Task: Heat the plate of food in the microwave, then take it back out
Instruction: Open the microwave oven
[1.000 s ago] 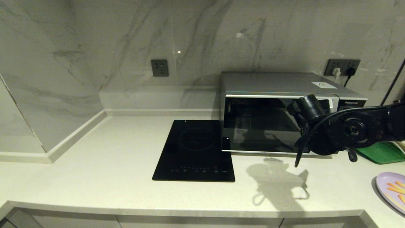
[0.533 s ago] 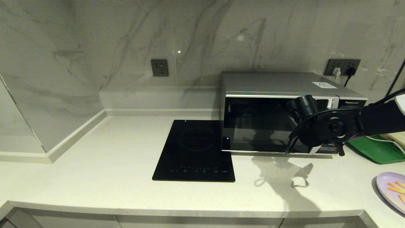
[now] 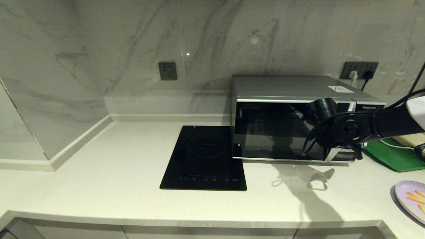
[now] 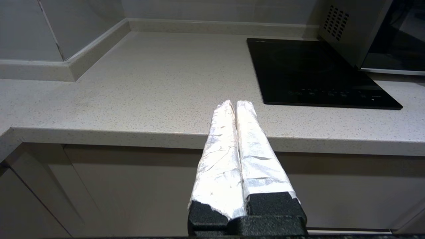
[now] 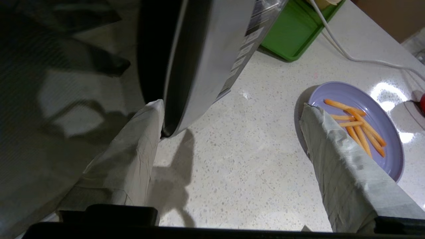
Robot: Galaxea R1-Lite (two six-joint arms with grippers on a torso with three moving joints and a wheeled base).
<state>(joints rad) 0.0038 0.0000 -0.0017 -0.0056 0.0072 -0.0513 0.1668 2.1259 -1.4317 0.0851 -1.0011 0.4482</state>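
So over the last second our right tool [image 5: 229, 122] shifted a little at the right end of the microwave [image 3: 292, 89], close to its keypad side, and its fingers spread wide, holding nothing. Door is still closed, so we reckon we're lining up to get it open. The plate of food [image 5: 382, 116] sits on the table [image 3: 116, 186], well right of the oven, untouched. Left tool [image 4: 236, 104] is parked off the table's front edge, fingers pressed together.

plate of food [image 3: 411, 199]: cut by head view's right edge | microwave [image 3: 282, 129] keypad: partly behind right arm
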